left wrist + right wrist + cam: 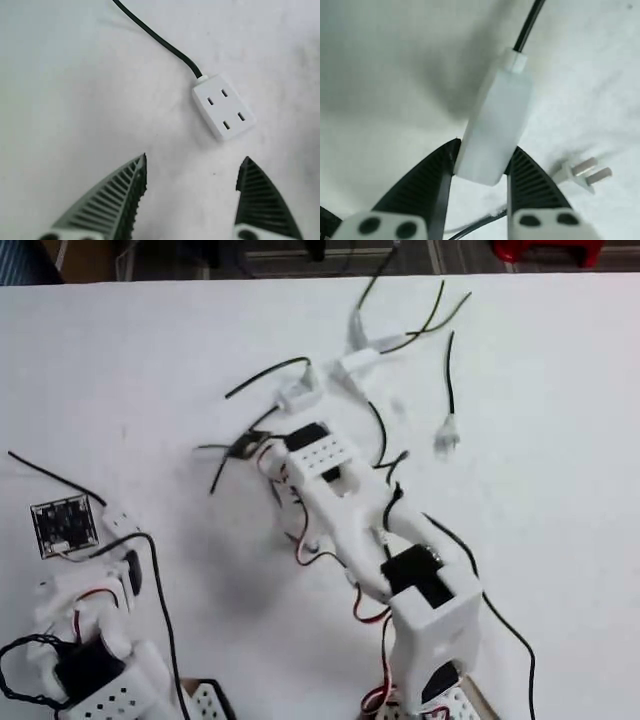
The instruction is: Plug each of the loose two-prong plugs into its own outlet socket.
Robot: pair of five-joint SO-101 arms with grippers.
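Right wrist view: the right gripper (486, 148) clenches a white outlet block (495, 120), a loose two-prong plug (582, 172) lying just beside that block; well apart from it, the left gripper (194, 157) hangs released.

Two arms work at one bench (100, 360), which gives two grippers, the left gripper (194, 159) and the right gripper (486, 146), each with two fingers. From above, three white corded pieces can be counted: one outlet block (120, 520) with four slots in two pairs, a second piece (298, 392) and a third piece (357, 362), both too small to tell slots on; there is also one loose plug (447, 433) on a single black cord. The right wrist view adds one held block (495, 115) and one two-prong plug (582, 172) with two metal pins; whether these repeat pieces already counted I cannot tell.
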